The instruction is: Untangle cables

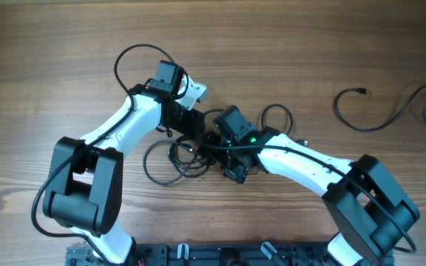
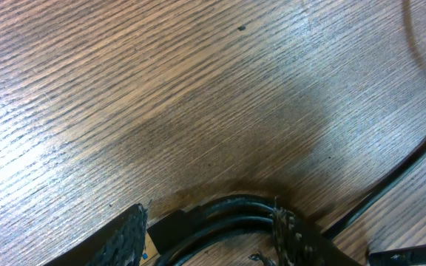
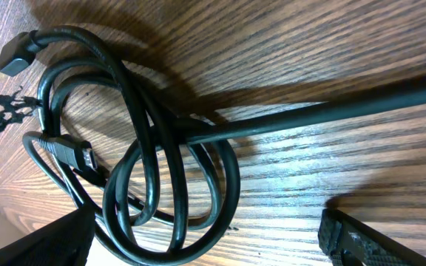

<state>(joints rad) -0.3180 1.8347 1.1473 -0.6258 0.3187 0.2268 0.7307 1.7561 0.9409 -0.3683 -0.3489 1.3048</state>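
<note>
A tangle of black cables (image 1: 183, 155) lies at the table's middle. My left gripper (image 1: 191, 124) is at its upper edge. In the left wrist view its fingers (image 2: 211, 222) are partly apart, with two or three curved black strands (image 2: 235, 210) and a black connector (image 2: 170, 229) lying between them. My right gripper (image 1: 232, 170) is at the tangle's right side. In the right wrist view it (image 3: 205, 240) is wide open over coiled black loops (image 3: 172, 192), holding nothing. A straight strand (image 3: 309, 114) runs off to the right, and two plug ends (image 3: 76, 154) show.
A separate black cable (image 1: 390, 111) lies loose at the far right. A thin cable loop (image 1: 135, 63) arcs behind the left arm. The arms' bases stand at the front edge (image 1: 198, 255).
</note>
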